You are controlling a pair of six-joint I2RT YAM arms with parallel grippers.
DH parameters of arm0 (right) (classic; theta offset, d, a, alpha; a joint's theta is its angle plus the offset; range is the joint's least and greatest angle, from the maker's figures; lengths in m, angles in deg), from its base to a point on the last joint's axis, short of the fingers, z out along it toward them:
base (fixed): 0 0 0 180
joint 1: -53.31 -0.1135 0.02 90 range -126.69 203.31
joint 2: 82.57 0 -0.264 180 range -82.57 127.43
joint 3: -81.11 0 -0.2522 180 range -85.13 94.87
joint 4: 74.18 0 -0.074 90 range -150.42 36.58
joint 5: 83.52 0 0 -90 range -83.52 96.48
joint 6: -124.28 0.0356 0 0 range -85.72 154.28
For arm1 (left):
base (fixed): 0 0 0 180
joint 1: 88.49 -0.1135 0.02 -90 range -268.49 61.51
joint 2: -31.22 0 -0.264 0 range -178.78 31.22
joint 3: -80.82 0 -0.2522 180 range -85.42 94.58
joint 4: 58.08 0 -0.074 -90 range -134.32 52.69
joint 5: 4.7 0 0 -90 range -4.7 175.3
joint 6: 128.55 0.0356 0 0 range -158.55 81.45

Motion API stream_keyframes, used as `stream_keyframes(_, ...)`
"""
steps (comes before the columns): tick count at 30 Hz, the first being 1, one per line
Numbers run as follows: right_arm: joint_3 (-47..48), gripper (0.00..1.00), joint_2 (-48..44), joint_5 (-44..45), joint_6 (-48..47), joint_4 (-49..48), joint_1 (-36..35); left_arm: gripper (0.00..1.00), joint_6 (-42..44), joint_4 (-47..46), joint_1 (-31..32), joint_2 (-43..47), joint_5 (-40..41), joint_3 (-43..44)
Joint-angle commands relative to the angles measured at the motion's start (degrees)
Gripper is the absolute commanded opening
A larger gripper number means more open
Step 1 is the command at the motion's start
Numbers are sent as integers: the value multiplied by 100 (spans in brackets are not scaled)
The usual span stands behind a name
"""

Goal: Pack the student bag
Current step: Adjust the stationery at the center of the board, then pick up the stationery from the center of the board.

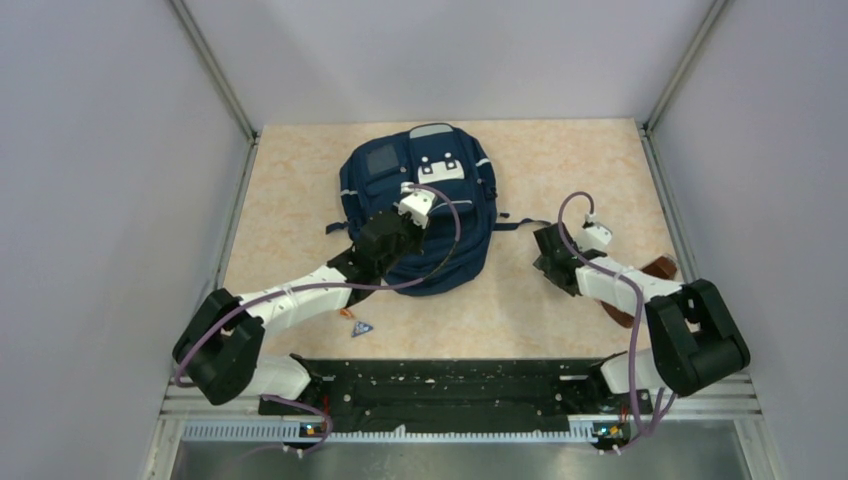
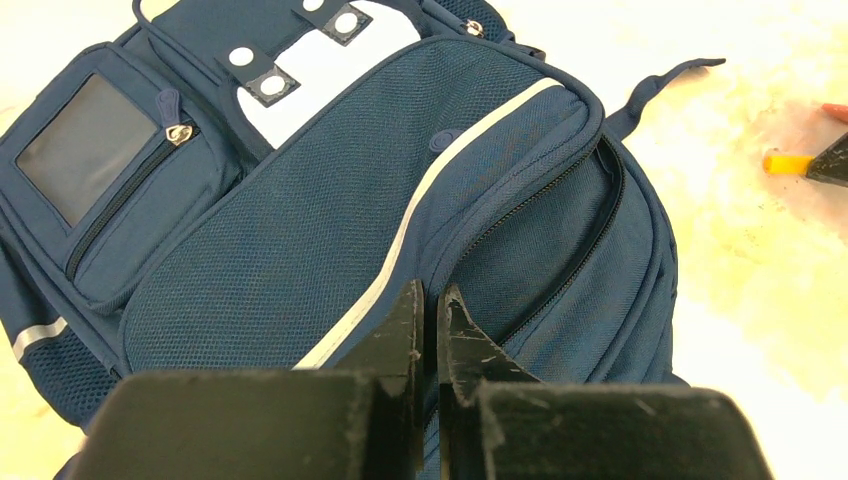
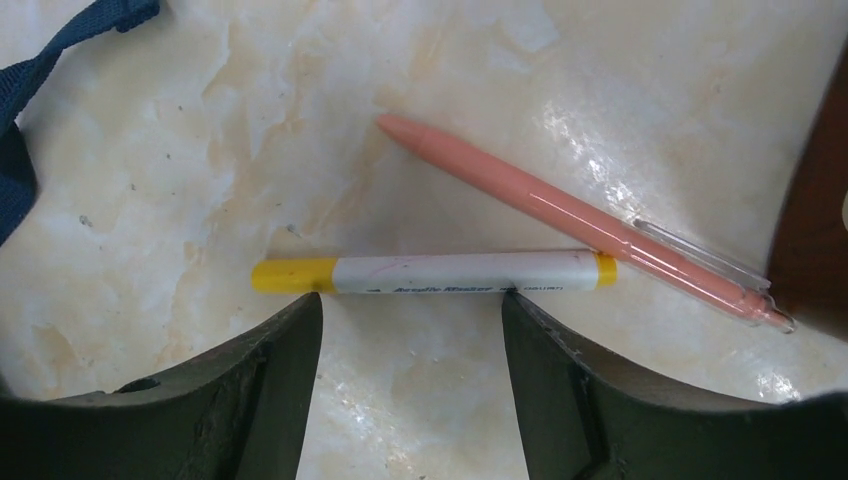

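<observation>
The student bag (image 1: pixel 468 240) lies front-up at the far middle of the pale marbled surface (image 1: pixel 560 160). The left gripper (image 2: pixel 430 300) pinches the bag's flap at the open zipper, jaws closed to a thin slit beside a pale stripe (image 2: pixel 400 240). Right of the bag, the right gripper (image 3: pixel 412 310) hovers low with jaws set wide, just short of a yellow-capped white marker (image 3: pixel 440 272). A pink pen (image 3: pixel 570 215) lies slantwise just beyond the marker.
</observation>
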Motion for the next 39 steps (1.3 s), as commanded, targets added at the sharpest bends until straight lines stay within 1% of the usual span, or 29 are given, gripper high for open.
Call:
stream_keyframes(1,53,63,492,-639,-210,7,89,0,-167,-483,-10,354,72,-6)
stream_keyframes(4,148,63,608,-767,-206,6,86,0,-143,-487,-22,392,97,-31)
stream_keyframes(7,171,71,347,-785,-281,46,86,0,-134,-484,-27,424,113,-45)
stream_keyframes(9,251,73,39,-694,-550,133,85,0,-145,-491,-40,437,108,-57)
stream_keyframes(12,433,80,-306,-428,-1018,412,151,0,-145,-500,-39,433,85,-69)
stream_keyframes(14,470,82,-367,-642,-1361,505,486,0,-159,-507,-40,432,74,-74)
stream_keyframes(17,341,86,-334,-1155,-1794,339,1079,0,-173,-514,-40,437,48,-75)
stream_keyframes(20,284,87,-228,-1207,-2050,255,1316,0,-182,-518,-44,452,39,-86)
stream_keyframes(23,315,85,-29,-1390,-2187,195,1506,0,-187,-518,-49,486,39,-100)
stream_keyframes(27,518,83,256,-1423,-2466,220,1542,0,-179,-527,-56,498,44,-115)
stream_keyframes(30,698,83,398,-1217,-2739,290,1561,0,-191,-533,-65,490,30,-133)
stream_keyframes(32,823,80,567,-1168,-2812,429,1625,0,-196,-536,-76,487,30,-132)
stream_keyframes(34,854,75,717,-1140,-2837,468,1659,0,-188,-536,-74,505,27,-136)
stream_keyframes(35,843,69,758,-1158,-2847,449,1666,0,-180,-536,-83,510,34,-144)
stream_keyframes(37,837,52,818,-1333,-2862,411,1683,0,-170,-536,-91,517,55,-158)
stream_keyframes(39,821,37,835,-1519,-2853,360,1679,0,-155,-524,-108,533,49,-155)
